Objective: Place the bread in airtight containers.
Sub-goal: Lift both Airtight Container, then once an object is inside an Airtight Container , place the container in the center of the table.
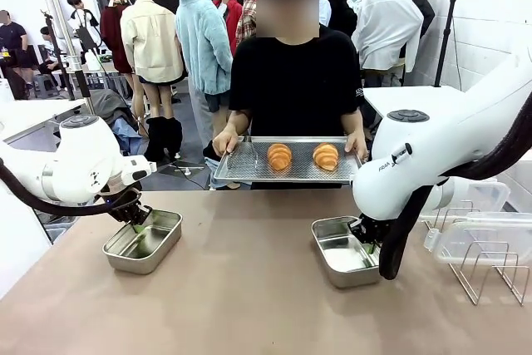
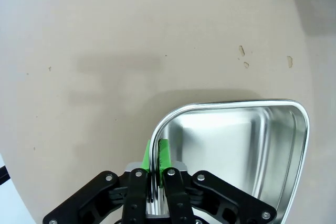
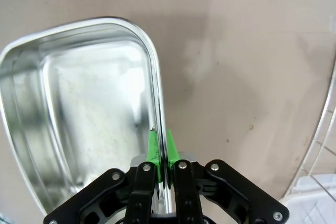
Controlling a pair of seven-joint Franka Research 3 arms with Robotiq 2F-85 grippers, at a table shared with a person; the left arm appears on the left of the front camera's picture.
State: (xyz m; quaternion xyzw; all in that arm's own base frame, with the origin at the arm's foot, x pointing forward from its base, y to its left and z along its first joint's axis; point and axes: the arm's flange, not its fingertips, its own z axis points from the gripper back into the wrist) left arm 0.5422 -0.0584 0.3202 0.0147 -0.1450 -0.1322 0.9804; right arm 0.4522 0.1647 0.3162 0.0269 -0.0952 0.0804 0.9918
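Note:
Two golden croissant-shaped bread rolls [image 1: 279, 156] [image 1: 326, 155] lie on a perforated steel tray [image 1: 241, 164] that a person holds at the far table edge. Two steel airtight containers stand without lids on the table. My left gripper [image 1: 140, 219] [image 2: 155, 153] is shut on the rim of the left container [image 1: 145, 243] [image 2: 231, 145], one green pad inside the wall and one outside. My right gripper [image 1: 366, 241] [image 3: 160, 148] is shut the same way on the rim of the right container [image 1: 341, 251] [image 3: 79, 108]. Both containers are empty.
Clear plastic lids and boxes [image 1: 474, 234] and a wire rack [image 1: 486, 268] sit at the right of the table; the rack's edge [image 3: 325, 145] shows in the right wrist view. The person's hands [image 1: 224, 140] grip the tray's two ends. Bare brown tabletop [image 1: 249, 288] lies between the containers.

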